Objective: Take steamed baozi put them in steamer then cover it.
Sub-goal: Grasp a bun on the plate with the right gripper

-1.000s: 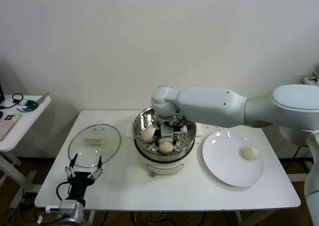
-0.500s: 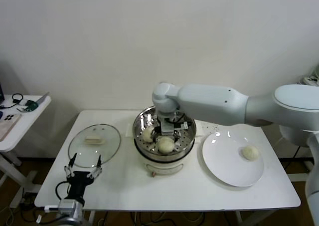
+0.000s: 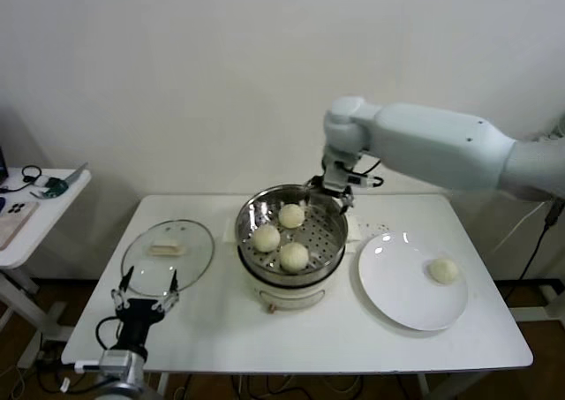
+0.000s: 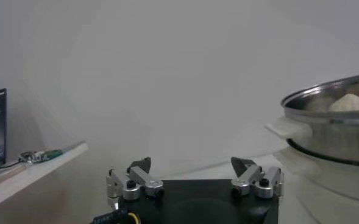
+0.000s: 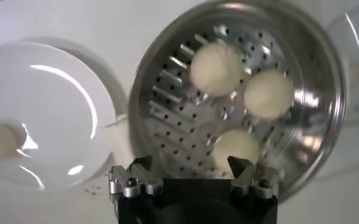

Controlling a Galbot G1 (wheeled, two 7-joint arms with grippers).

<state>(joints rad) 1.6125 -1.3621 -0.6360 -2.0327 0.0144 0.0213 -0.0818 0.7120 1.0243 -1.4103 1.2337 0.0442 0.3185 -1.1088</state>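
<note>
The steamer (image 3: 328,237) stands mid-table, a shiny steel pot with a perforated tray. Three steamed baozi lie in it: one at the back (image 3: 291,215), one on the left (image 3: 265,237), one in front (image 3: 294,256). A fourth baozi (image 3: 444,270) rests on the white plate (image 3: 397,294) to the right. My right gripper (image 3: 336,191) hovers open and empty above the steamer's back right rim. In its wrist view the gripper (image 5: 190,165) looks down on the baozi (image 5: 216,64) in the tray. My left gripper (image 3: 145,285) waits open near the table's front left, just in front of the glass lid (image 3: 168,254).
The glass lid lies flat on the table left of the steamer. A small side table (image 3: 35,206) with cables and tools stands beyond the table's left edge. From the left wrist, the steamer's side (image 4: 337,131) shows off to one side.
My right gripper has opened, left a third baozi at the back of the steamer, then risen and drawn back to the right. The left arm has barely moved.
</note>
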